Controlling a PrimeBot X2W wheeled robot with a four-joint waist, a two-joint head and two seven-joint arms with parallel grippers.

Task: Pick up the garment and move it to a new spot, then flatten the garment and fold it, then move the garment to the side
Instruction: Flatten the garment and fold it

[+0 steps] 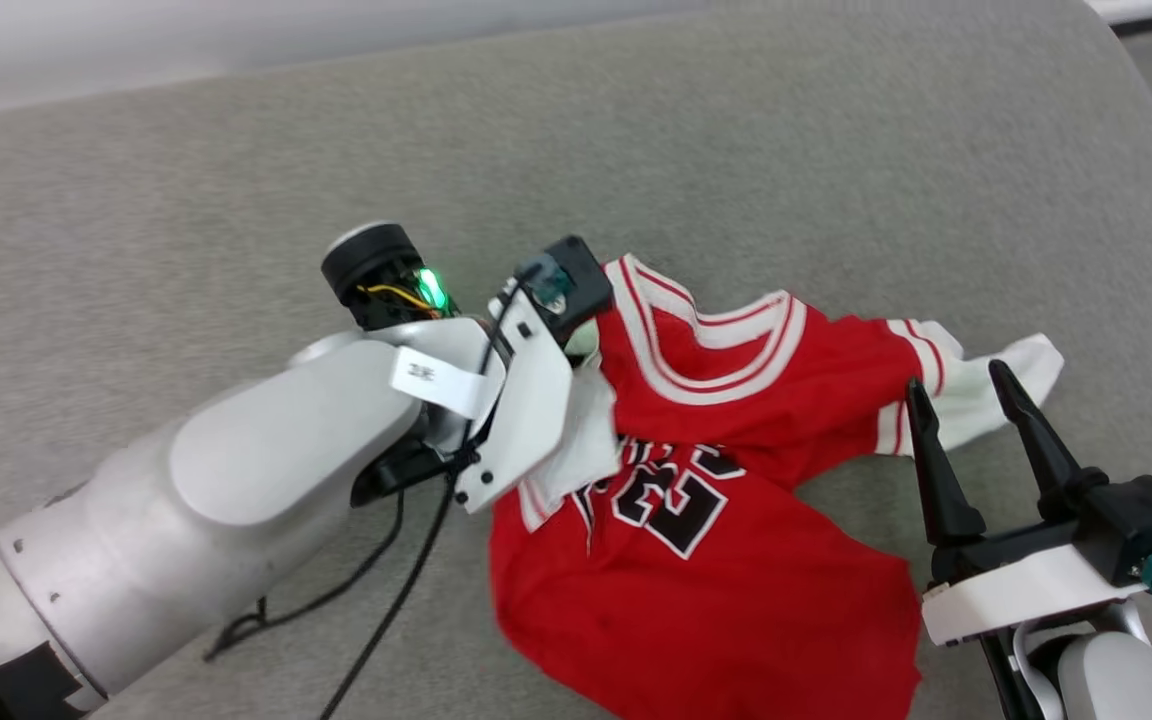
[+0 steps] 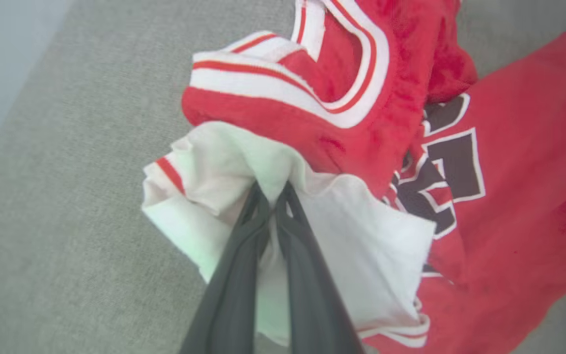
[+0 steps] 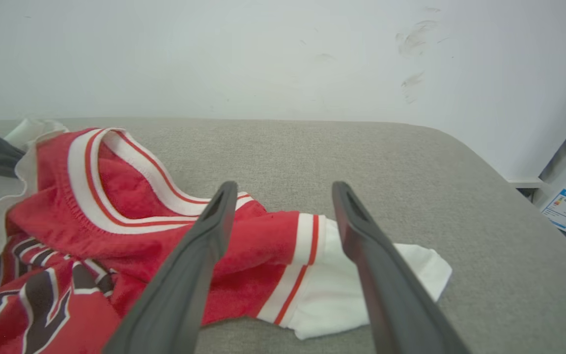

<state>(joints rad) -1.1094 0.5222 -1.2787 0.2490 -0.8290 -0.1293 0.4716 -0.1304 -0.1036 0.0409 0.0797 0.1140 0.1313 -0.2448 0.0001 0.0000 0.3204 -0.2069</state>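
I see the grey padded surface (image 1: 736, 150) spread out ahead of me. The garment (image 1: 736, 600) lies crumpled on its nearer middle, number side up, with the collar (image 1: 716, 345) toward the far edge and the red body bunched toward me.

My left gripper (image 2: 273, 189) is pinched tight on a fold of one white sleeve (image 2: 214, 162). The two fingers meet with cloth puckered around them. My right gripper (image 1: 958, 378) hangs with its jaws wide and nothing between them, just short of the other sleeve (image 3: 361, 290), which lies flat on the padding.

I judge this to be the pick-up, with one side gripped. A one-handed lift would probably leave the shirt dangling in a twist, so I want the second sleeve gripped first.

I would ease the right fingers forward and down until they straddle that sleeve near its striped trim (image 3: 295, 275), where the cloth looks thickest. Then I close and raise both arms together, level, keeping them apart so the chest hangs open.

The left pinch may hold several layers. I cannot tell, so I lift slowly and watch for slipping.
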